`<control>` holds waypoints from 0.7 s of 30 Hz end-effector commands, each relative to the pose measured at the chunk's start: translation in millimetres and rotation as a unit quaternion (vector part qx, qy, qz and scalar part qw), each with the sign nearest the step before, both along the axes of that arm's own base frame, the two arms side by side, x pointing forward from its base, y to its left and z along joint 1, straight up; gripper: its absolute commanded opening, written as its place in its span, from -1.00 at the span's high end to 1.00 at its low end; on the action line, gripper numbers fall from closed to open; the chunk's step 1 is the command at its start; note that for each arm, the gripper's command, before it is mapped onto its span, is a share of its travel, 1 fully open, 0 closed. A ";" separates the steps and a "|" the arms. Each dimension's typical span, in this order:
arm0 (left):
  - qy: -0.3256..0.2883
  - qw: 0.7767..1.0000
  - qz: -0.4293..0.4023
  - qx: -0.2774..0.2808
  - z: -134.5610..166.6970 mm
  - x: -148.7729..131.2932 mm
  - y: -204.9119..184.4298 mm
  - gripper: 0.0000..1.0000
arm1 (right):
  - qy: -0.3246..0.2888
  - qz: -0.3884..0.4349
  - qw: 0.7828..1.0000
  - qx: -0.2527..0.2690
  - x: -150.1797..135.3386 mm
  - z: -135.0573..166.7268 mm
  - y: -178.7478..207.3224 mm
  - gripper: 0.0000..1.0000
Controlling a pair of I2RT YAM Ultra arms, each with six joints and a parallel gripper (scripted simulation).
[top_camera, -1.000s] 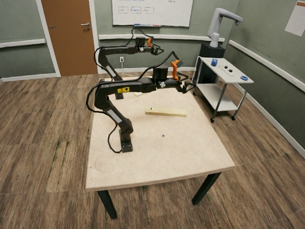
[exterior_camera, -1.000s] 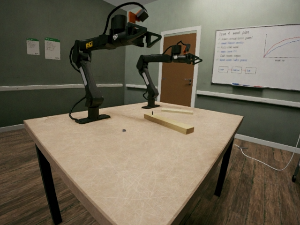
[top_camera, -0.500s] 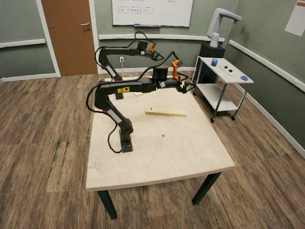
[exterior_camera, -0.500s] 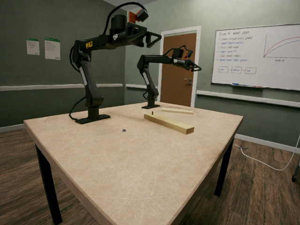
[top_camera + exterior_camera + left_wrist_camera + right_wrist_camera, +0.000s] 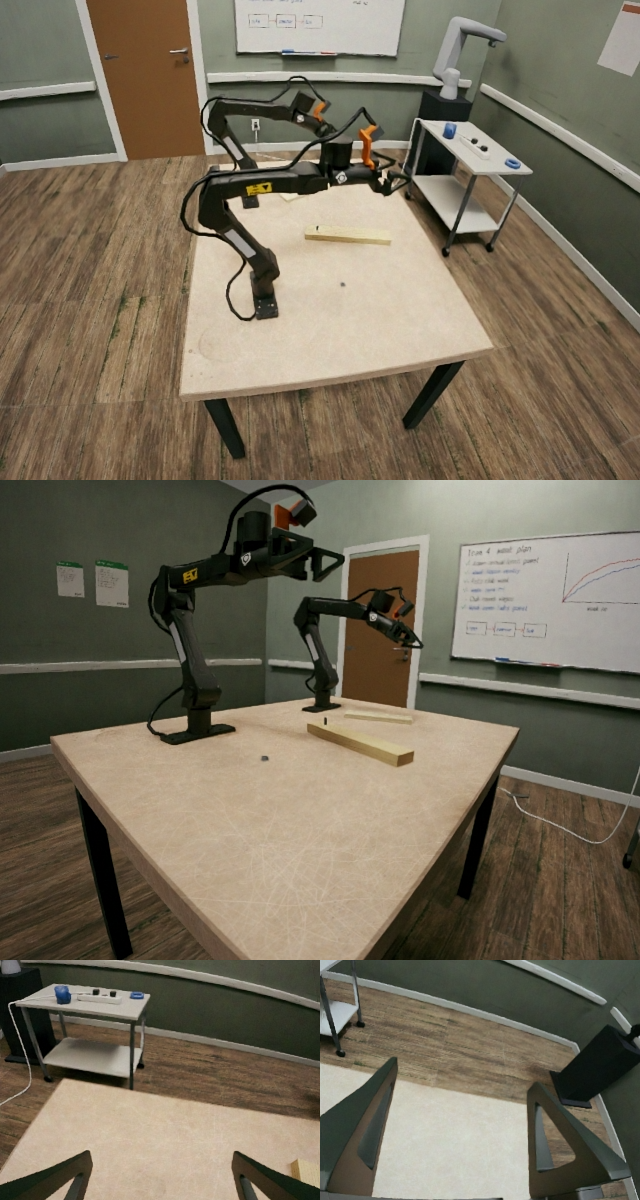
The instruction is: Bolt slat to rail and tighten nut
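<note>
The rail (image 5: 351, 235) (image 5: 361, 743) is a thick pale wooden bar on the table; its end (image 5: 306, 1172) shows at the right edge of the left wrist view. A dark bolt (image 5: 317, 228) (image 5: 325, 720) stands upright near one rail end, with nothing on it. The thinner slat (image 5: 293, 197) (image 5: 378, 717) lies flat on the table beyond the rail; its hole cannot be made out. The small dark nut (image 5: 342, 284) (image 5: 264, 758) lies on the table. My left gripper (image 5: 417, 641) (image 5: 161, 1159) is open, empty and raised. My right gripper (image 5: 402, 171) (image 5: 327, 551) (image 5: 470, 1075) is open and empty, high above the table.
The right arm hides part of the left gripper in the top view. A white cart (image 5: 467, 149) (image 5: 95, 1007) stands beyond the table's far side. The table (image 5: 310, 335) (image 5: 232, 841) bears both arm bases along one side.
</note>
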State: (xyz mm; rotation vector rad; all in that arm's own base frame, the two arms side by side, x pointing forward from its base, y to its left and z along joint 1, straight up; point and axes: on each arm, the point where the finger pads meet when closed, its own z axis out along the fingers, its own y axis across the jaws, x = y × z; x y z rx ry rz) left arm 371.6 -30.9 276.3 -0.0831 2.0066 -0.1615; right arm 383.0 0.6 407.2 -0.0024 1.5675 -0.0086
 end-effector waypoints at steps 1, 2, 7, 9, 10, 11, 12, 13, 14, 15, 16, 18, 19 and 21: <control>0.030 0.999 -0.006 -0.015 -16.3 -6.7 -9.2 -1.00 | -0.004 0.002 1.000 0.003 -2.4 4.6 0.4 -1.00; 0.040 0.999 -0.006 -0.017 -22.4 -8.0 -10.4 -1.00 | -0.004 0.002 1.000 0.003 -2.4 4.6 0.4 -1.00; 0.085 0.996 -0.006 -0.026 -47.0 -17.0 -15.7 -1.00 | -0.004 0.002 1.000 0.003 -2.4 4.6 0.4 -1.00; 0.102 0.994 -0.005 -0.029 -55.7 -21.2 -17.6 -1.00 | -0.004 0.002 1.000 0.003 -2.4 4.6 0.4 -1.00; 0.109 0.994 -0.005 -0.031 -58.8 -23.8 -18.6 -1.00 | -0.004 0.002 1.000 0.003 -2.4 4.6 0.4 -1.00; 0.116 0.993 -0.005 -0.033 -62.0 -26.4 -19.4 -1.00 | -0.004 0.002 1.000 0.003 -2.4 4.6 0.4 -1.00; 0.116 0.993 -0.005 -0.033 -62.0 -26.4 -19.4 -1.00 | -0.004 0.002 1.000 0.003 -2.4 4.6 0.4 -1.00; 0.116 0.993 -0.005 -0.033 -62.0 -26.4 -19.4 -1.00 | -0.004 0.002 1.000 0.003 -2.4 4.6 0.4 -1.00; 0.118 0.992 -0.005 -0.035 -60.8 -27.3 -20.6 -1.00 | -0.004 0.002 1.000 0.003 -2.4 4.6 0.4 -1.00; 0.128 0.991 -0.004 -0.037 -66.1 -29.7 -21.4 -1.00 | -0.004 0.002 1.000 0.003 -2.4 4.6 0.4 -1.00; 0.138 0.990 -0.004 -0.038 -71.4 -32.3 -22.3 -1.00 | -0.004 0.002 1.000 0.003 -2.4 4.6 0.4 -1.00; 0.158 0.987 -0.002 -0.040 -81.8 -37.6 -23.9 -1.00 | -0.004 0.002 1.000 0.003 -2.4 4.6 0.4 -1.00; 0.167 0.985 -0.001 -0.041 -87.0 -40.5 -24.7 -1.00 | -0.004 0.002 1.000 0.003 -2.4 4.6 0.4 -1.00; 0.187 0.981 0.000 -0.043 -97.0 -46.3 -26.1 -1.00 | -0.004 0.002 1.000 0.003 -2.4 4.6 0.4 -1.00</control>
